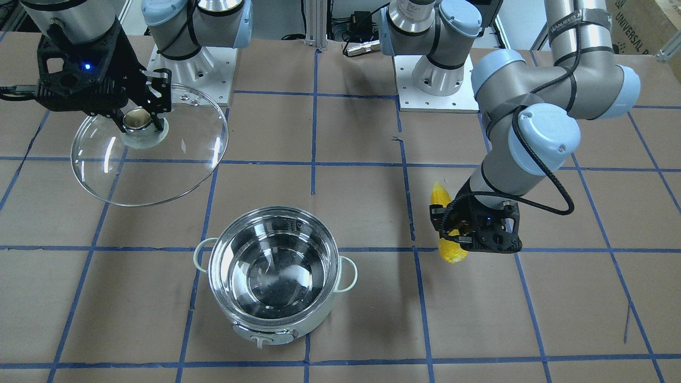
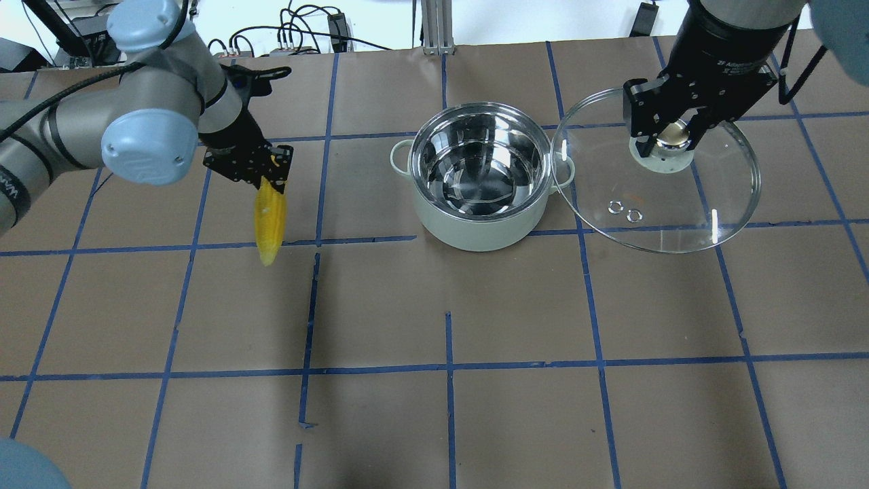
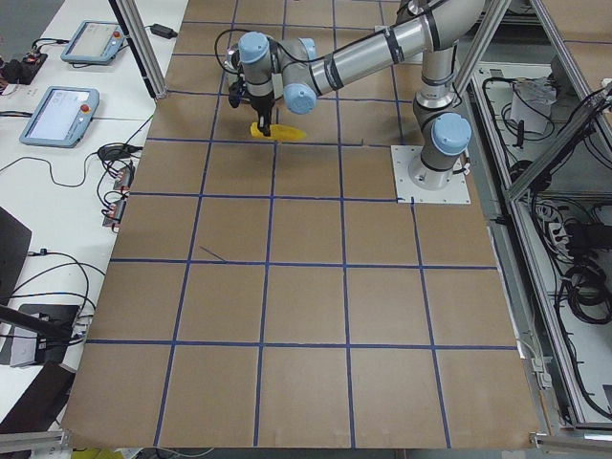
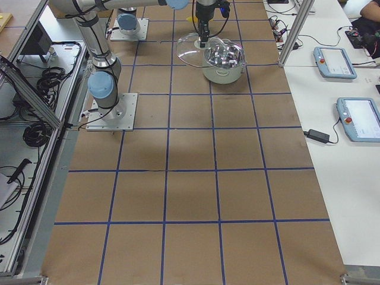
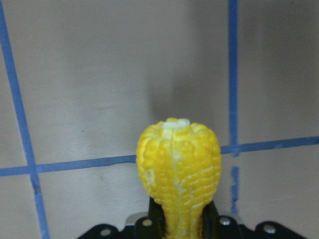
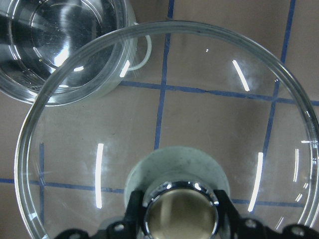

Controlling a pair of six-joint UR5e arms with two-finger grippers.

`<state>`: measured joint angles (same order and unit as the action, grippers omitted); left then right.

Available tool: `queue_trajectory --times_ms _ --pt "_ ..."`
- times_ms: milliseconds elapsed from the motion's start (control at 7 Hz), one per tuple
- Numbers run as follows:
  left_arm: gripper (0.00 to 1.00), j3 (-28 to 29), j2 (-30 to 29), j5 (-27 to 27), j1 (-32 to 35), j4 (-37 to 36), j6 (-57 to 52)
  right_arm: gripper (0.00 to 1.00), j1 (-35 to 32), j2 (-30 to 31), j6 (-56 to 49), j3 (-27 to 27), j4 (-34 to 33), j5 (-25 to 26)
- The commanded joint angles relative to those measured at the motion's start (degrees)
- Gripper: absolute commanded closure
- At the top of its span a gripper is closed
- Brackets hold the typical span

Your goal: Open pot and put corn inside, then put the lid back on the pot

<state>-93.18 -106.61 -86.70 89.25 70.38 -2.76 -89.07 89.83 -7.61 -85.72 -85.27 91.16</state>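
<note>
Pot, uncovered, standing upright near the middle of the table on the side far from the robot's bases; its steel interior holds nothing visible, and its control tab faces away from the robot. Lid, a clear glass dome, held tilted above the table just to the right of the pot; in the overhead view its left edge overlaps the pot's right loop handle. Right gripper, reaching down from above, fingers closed against the sides of the lid's knob, as the right wrist view confirms. Corn, well to the left of the pot, held roughly along the near–far direction with its pointed tip toward the robot. Left gripper, fingers clamped on the cob close to its far, blunt end. The corn is clear of the table. Table surface of brown paper divided into squares by blue tape lines.
</note>
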Motion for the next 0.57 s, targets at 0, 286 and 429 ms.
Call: queue_trajectory --times_ms 0,286,429 --pt "0.84 9.12 -4.02 1.36 10.19 1.25 10.02 0.91 -0.4 -0.27 0.4 -0.41 -3.32 0.25" --pt "0.83 19.21 -10.43 1.1 16.02 1.69 14.53 0.91 -0.49 -0.45 0.14 -0.5 -3.42 0.25" --pt "0.83 23.44 -13.86 0.92 17.95 1.95 15.66 0.91 -0.49 -1.67 0.14 0.11 -3.16 0.08"
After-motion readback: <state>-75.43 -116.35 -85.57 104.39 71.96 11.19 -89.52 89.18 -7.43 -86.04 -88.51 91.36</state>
